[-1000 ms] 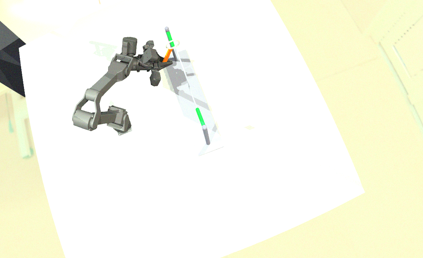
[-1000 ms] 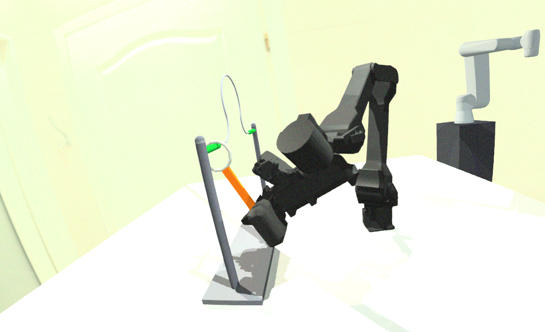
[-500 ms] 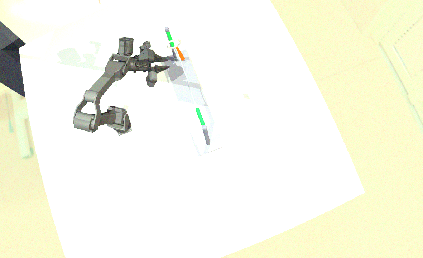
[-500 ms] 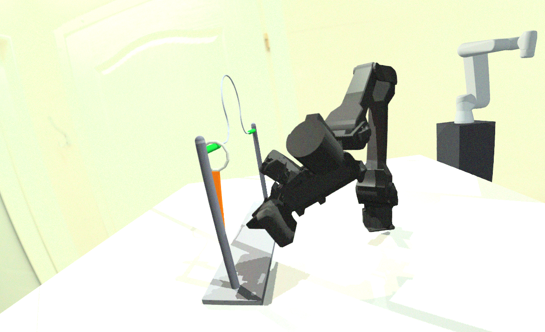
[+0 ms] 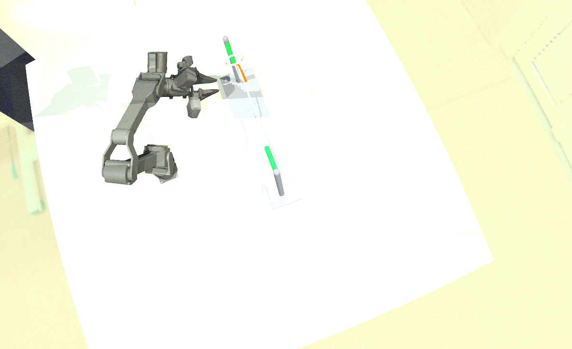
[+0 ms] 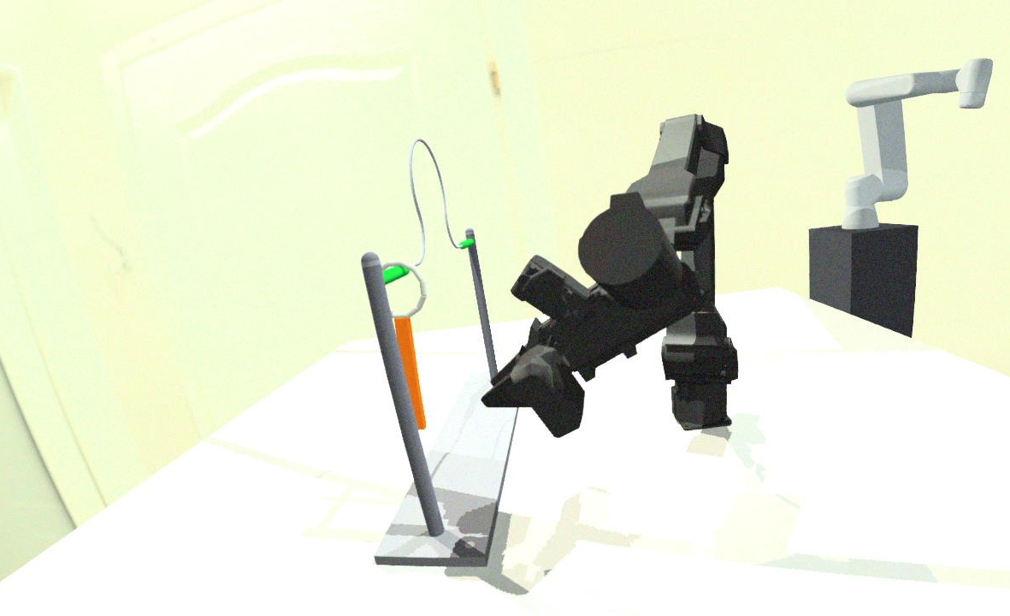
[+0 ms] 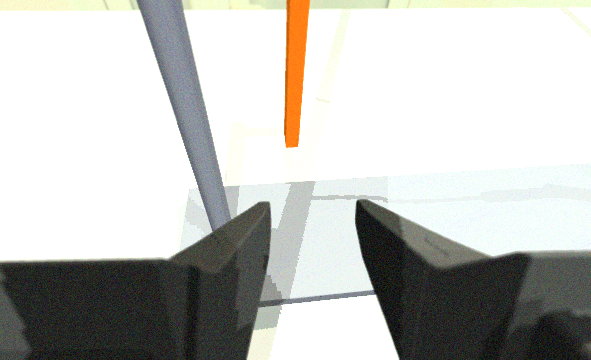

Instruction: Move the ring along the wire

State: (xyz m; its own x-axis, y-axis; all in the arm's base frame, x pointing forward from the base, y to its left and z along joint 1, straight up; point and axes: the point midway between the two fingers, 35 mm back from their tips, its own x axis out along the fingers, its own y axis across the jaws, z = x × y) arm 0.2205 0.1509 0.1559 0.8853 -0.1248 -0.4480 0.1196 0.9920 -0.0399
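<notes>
The ring (image 6: 424, 293) hangs around the green part (image 5: 230, 52) (image 6: 395, 275) beside the near post (image 6: 397, 367) (image 7: 190, 110), close to that part's inner end. Its orange handle (image 5: 242, 73) (image 6: 410, 371) (image 7: 295, 75) hangs down almost upright, free of the fingers. My gripper (image 5: 217, 85) (image 6: 489, 390) (image 7: 312, 202) is partly open and empty, on the robot's side of the handle, with its tips apart from it. The other green part (image 5: 270, 158) (image 6: 467, 243) is at the far post (image 5: 279, 184) (image 6: 481, 306). Whether the ring touches grey wire is too small to tell.
The thin grey wire (image 6: 418, 140) rises in a tall arch between the posts. A flat grey base (image 6: 462, 459) (image 7: 475, 215) carries both posts. A white robot arm (image 6: 883, 145) on a dark block (image 6: 871, 268) stands in the background.
</notes>
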